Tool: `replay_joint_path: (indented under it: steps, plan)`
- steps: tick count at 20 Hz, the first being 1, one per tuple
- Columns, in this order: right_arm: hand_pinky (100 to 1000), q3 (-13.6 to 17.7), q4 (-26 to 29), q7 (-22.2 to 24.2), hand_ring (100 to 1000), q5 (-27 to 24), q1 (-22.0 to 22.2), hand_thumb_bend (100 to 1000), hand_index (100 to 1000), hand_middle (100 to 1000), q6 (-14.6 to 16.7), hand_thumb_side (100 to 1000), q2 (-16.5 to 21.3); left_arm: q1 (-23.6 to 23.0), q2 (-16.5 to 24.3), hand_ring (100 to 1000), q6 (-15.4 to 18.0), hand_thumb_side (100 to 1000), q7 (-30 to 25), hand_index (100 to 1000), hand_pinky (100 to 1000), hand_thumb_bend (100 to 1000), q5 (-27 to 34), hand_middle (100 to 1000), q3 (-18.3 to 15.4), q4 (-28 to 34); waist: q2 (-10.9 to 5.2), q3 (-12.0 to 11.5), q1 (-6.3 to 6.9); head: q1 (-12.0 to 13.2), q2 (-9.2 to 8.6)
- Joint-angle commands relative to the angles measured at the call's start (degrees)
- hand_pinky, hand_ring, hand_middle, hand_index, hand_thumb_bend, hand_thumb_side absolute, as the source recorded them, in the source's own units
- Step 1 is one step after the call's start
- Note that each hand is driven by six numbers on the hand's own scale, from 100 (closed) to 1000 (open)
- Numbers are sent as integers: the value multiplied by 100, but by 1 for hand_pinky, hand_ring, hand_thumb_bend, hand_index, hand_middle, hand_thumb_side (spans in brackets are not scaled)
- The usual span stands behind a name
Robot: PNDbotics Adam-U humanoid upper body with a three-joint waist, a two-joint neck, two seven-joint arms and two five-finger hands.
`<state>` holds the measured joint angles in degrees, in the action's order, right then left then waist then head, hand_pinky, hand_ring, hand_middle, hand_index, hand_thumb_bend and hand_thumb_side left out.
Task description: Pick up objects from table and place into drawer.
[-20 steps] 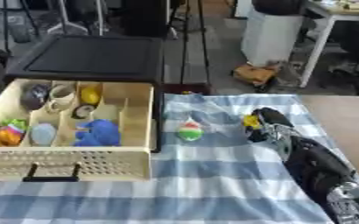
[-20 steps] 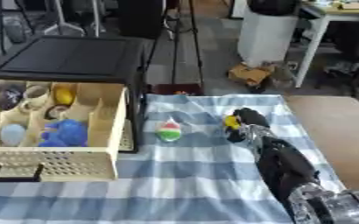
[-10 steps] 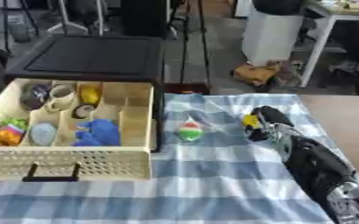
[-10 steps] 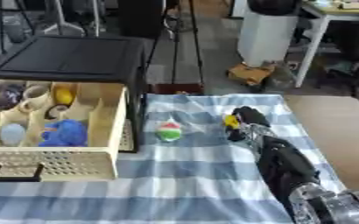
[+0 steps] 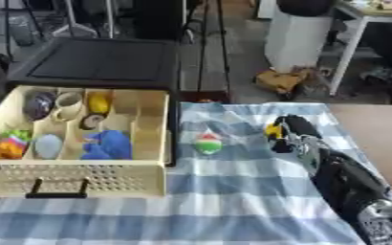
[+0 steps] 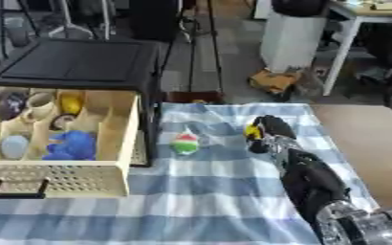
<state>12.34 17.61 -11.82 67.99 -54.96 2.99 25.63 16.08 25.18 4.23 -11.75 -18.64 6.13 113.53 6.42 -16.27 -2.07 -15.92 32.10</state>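
Right hand (image 5: pixel 291 134) curled round yellow toy (image 5: pixel 273 130) on cloth (image 5: pixel 233 191), grasp for lift. Striped ball (image 5: pixel 208 143) waits beside open drawer (image 5: pixel 82 179). Left hand barely seen at left edge.

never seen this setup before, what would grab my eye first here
Probably the open cream drawer at the left, its compartments filled with colourful bits, among them a blue toy near the front. Next, the robot's black right hand reaching in from the lower right, its fingers curled round a small yellow object on the blue checked cloth. A red, white and green toy lies between them.
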Motion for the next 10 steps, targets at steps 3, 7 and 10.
replay_joint_path:
  steps: [3,7,10]
  plan:
    - [133,-82,-67,-270,300,62,-129,100,403,310,-2,211,170,37,35,100,12,1000,-4,600,196,245,-5,100,-53,106,-73,2,9,17,-33]
    - [100,-143,-157,-503,236,93,-143,100,333,245,12,216,181,40,35,100,14,1000,-7,600,196,246,-4,100,-53,106,-74,5,-1,21,-37]
    - [100,-181,-203,-686,181,112,-150,100,274,189,30,224,189,36,34,100,13,1000,-9,599,196,244,-5,100,-51,106,-74,10,-8,30,-37]
